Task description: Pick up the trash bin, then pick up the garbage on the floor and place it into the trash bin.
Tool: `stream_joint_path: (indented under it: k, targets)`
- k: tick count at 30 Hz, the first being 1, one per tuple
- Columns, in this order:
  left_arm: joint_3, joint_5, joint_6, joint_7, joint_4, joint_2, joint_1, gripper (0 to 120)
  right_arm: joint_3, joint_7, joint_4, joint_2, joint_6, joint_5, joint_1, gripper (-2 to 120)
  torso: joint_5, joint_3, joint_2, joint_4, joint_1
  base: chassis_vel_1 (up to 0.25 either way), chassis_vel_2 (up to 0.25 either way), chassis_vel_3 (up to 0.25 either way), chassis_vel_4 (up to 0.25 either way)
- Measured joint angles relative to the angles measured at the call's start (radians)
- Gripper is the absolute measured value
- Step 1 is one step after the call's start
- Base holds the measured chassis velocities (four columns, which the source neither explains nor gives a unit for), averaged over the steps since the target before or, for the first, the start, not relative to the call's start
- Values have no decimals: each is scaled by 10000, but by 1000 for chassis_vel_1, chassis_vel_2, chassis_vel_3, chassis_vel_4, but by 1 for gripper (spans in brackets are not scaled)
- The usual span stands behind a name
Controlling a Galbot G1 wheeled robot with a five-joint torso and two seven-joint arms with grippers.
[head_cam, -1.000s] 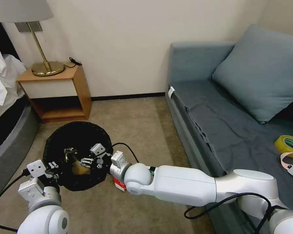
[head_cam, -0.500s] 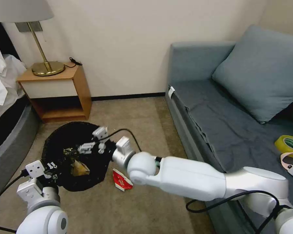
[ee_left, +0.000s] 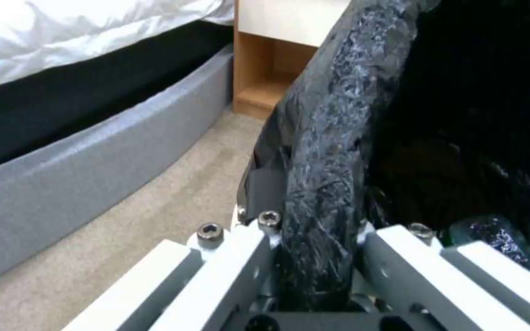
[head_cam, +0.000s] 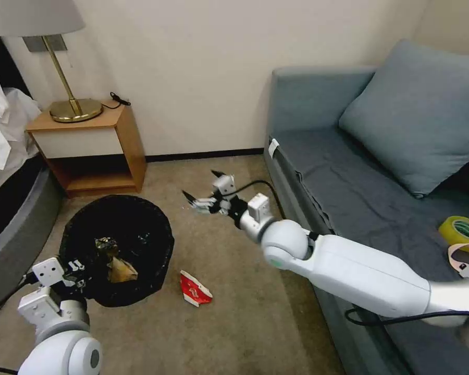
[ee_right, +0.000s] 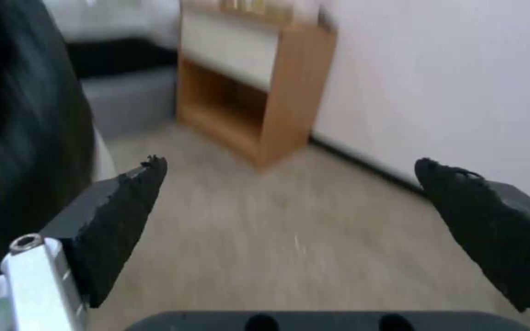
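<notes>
The trash bin [head_cam: 140, 229], lined with a crinkly black bag, sits on the carpet at lower left. My left gripper [head_cam: 77, 272] is shut on its near rim; the left wrist view shows the bag-covered rim [ee_left: 326, 151] clamped between the fingers [ee_left: 234, 262]. A gold-brown wrapper [head_cam: 121, 270] and another small piece [head_cam: 105, 242] lie inside the bin. A flattened red-and-white carton [head_cam: 195, 289] lies on the floor just right of the bin. My right gripper [head_cam: 200, 185] hangs open and empty above the carpet, right of and beyond the bin; its black fingertips [ee_right: 131, 202] are spread wide.
A wooden nightstand [head_cam: 114, 151] with a brass lamp [head_cam: 75, 107] stands against the wall behind the bin. The bed edge [head_cam: 10, 224] runs along the left. A grey sofa [head_cam: 349, 187] with a cushion [head_cam: 422, 114] and a yellow tape roll [head_cam: 463, 229] fills the right.
My right gripper has risen out of the bin and swung away to the right and farther off, empty. The wrapper stays in the bin, and the carton is now uncovered.
</notes>
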Motion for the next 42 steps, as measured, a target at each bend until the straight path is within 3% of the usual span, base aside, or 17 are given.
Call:
stream_joint_path:
  k: [7,17,25,32,42]
  targets:
    - [-119,-14,-22,11,-59,-12,91,2,-1264,-1057,-1461,221,-836,436,486,100,-1,0,-1,1,0,0,0,0,0]
    - [-161,-18,-27,16,-82,-65,87,2,-2380,-2126,-1969,585,-1900,1403,1093,100,-3,0,-1,0,0,0,0,0,0]
    - [-161,19,-100,23,-77,-143,93,2,-3142,-3129,-2907,1429,-2614,2182,1247,100,-5,0,0,0,0,0,0,0,0]
    - [-193,23,-112,26,-95,-144,113,2,-3420,-3479,-3570,2179,-2632,2088,984,100,-4,0,-1,0,0,0,0,0,0]
    - [-195,32,-150,28,-127,-121,215,2,-4055,-3495,-5326,3104,-1804,1765,745,100,-3,0,-1,0,0,0,0,0,0]
